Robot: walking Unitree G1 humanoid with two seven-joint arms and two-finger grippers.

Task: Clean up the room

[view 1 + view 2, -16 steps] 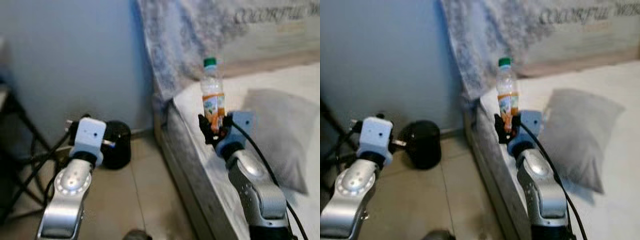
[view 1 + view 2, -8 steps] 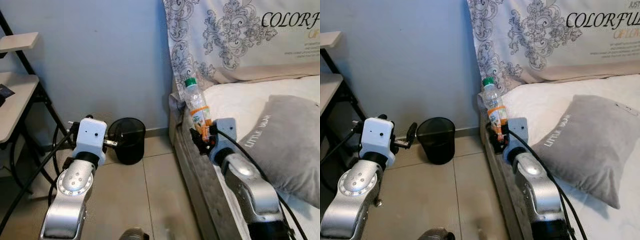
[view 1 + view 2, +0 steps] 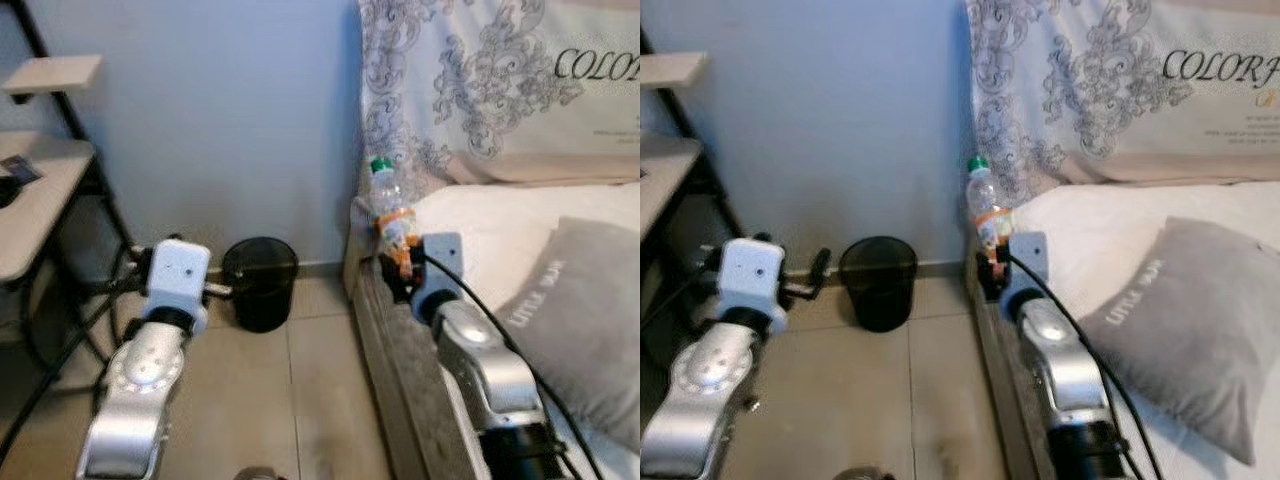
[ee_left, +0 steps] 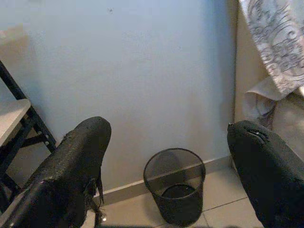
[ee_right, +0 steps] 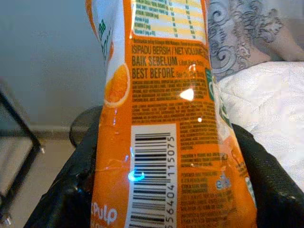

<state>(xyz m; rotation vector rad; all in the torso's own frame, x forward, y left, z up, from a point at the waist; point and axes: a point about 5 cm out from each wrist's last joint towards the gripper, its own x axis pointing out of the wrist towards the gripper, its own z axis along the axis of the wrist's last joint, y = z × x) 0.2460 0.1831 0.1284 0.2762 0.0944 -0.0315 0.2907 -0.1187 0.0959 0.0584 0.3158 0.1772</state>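
My right gripper (image 3: 397, 272) is shut on a plastic bottle (image 3: 391, 218) with an orange label and a green cap, held upright over the bed's left edge. In the right wrist view the bottle (image 5: 161, 123) stands between both black fingers (image 5: 71, 194). A black mesh waste bin (image 3: 260, 282) stands on the tiled floor against the blue wall, left of the bottle. My left gripper (image 4: 175, 175) is open and empty, raised over the floor, with the bin (image 4: 175, 192) ahead of it between the fingers.
The bed (image 3: 480, 215) with a white sheet fills the right side, carrying a grey pillow (image 3: 590, 310) and a patterned headboard cloth (image 3: 470, 90). A black-framed shelf unit (image 3: 40, 180) stands at the left. Cables hang from the left arm.
The camera has swung left and the scene shifted right, sharpening from blur. The bottle stays in my right gripper; the bin now sits between the two arms.
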